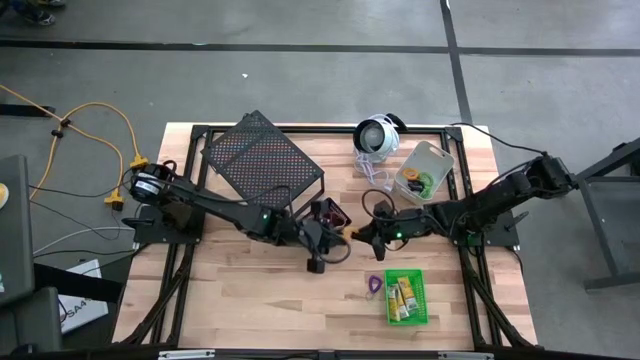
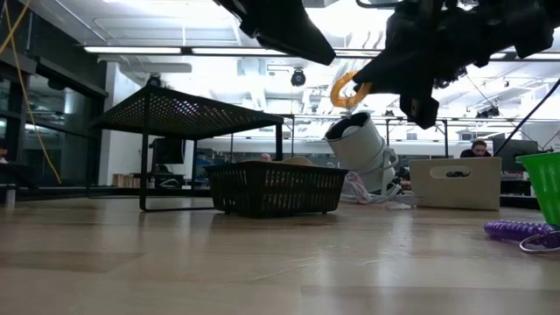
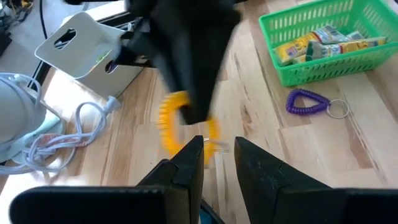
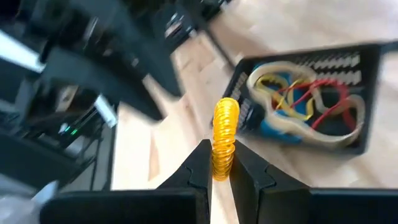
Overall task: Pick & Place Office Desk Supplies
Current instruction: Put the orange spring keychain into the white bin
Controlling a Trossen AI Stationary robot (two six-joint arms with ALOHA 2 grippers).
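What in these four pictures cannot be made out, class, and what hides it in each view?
- Black bin, low view: its contents sit behind its mesh wall.
- Green bin, low view: cut off by the picture's edge.
- Grey bin, high view: its contents are too small to name.
- Orange loop, left wrist view: blurred, partly behind the right gripper.
- Left gripper: the space under its fingers is unseen.

Table (image 1: 250, 300): light wooden planks in a black frame. Carried directly on it: large black mesh rack (image 1: 262, 155); small black bin (image 1: 330, 215); round white-and-black device (image 1: 377, 136) with cord; grey bin (image 1: 425, 170); green bin (image 1: 405, 297) of yellow pieces; purple loop (image 1: 372, 284) beside the green bin.
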